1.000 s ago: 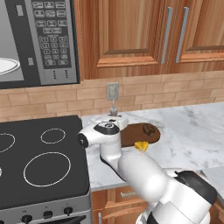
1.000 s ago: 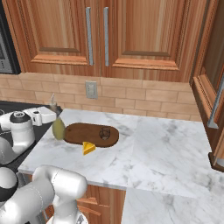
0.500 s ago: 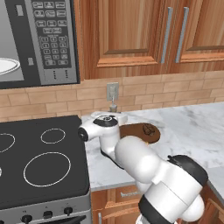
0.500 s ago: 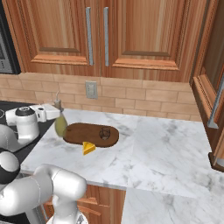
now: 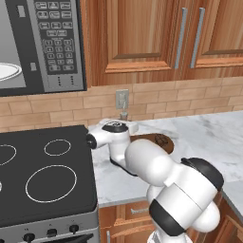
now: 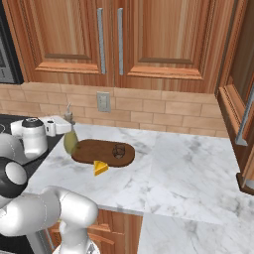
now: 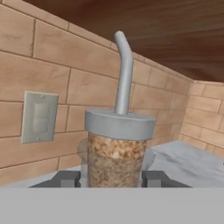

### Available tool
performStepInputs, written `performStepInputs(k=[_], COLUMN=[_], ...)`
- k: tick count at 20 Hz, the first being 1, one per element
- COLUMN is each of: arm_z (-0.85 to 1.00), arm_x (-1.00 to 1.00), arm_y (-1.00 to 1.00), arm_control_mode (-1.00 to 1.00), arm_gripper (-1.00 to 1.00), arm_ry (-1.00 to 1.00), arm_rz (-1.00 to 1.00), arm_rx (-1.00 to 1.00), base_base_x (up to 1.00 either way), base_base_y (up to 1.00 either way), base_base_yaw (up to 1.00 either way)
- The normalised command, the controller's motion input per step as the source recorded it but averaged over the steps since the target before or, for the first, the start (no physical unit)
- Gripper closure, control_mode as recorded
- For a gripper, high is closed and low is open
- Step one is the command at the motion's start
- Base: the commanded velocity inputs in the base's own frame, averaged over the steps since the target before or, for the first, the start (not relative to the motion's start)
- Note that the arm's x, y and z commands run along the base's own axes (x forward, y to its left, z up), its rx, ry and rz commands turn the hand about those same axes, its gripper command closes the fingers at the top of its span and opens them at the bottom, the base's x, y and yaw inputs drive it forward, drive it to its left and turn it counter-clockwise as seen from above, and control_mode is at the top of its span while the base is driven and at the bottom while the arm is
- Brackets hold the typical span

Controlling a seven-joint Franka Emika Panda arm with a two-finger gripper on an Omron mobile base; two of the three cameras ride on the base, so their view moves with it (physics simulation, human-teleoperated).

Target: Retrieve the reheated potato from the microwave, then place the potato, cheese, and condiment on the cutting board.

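The gripper (image 7: 112,178) is clenched on the condiment (image 7: 115,153): in the hand view its two dark fingertips (image 7: 66,179) sit hard against either side of the bottle's body, well below the grey cap and its thin bent spout. In the right base view the condiment (image 6: 70,139) stands upright at the nine o'clock end of the cutting board (image 6: 94,151); from this angle it is hard to tell whether its olive body rests on the board's edge, on the marble beside it, or is held slightly off the surface.

The cutting board lies flat on the marble counter (image 6: 188,168). The potato (image 6: 118,151) sits on it, toward its three o'clock end, a small dark lump. The cheese (image 6: 100,167) lies on the counter just off the board's near rim, at about six o'clock from the board's middle, close to the rim but not on the wood.

In the left base view the arm's white wrist covers most of the board, leaving only its far end and the potato (image 5: 161,140) showing at the wrist's three o'clock. The microwave (image 5: 42,45) hangs at ten o'clock, above the black stovetop (image 5: 42,175), its door open and a white plate (image 5: 9,71) inside. A wall outlet (image 6: 103,101) sits on the brick backsplash at twelve o'clock from the board.
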Motion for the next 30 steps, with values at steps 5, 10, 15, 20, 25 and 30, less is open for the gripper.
performStepInputs(k=[5, 10, 15, 20, 25, 30], arm_z=[0.00, 0.00, 0.00, 0.00, 0.04, 0.02], arm_x=[0.12, 0.10, 0.03, 0.00, 0.00, 0.09], arm_y=[-0.06, -0.05, -0.05, -0.05, -0.03, -0.10], arm_control_mode=[-1.00, -1.00, -1.00, -1.00, -1.00, -1.00], arm_gripper=[1.00, 1.00, 1.00, 1.00, 1.00, 1.00], arm_ry=[-0.01, 0.00, -0.02, -0.04, -0.07, -0.01], arm_rz=[0.00, 0.00, 0.00, 0.00, 0.00, 0.00], arm_rx=[0.04, 0.01, 0.00, 0.00, 0.00, 0.00], base_base_x=[0.00, 0.00, 0.00, 0.00, 0.00, 0.00], base_base_y=[0.00, 0.00, 0.00, 0.00, 0.00, 0.00], base_base_yaw=[0.00, 0.00, 0.00, 0.00, 0.00, 0.00])
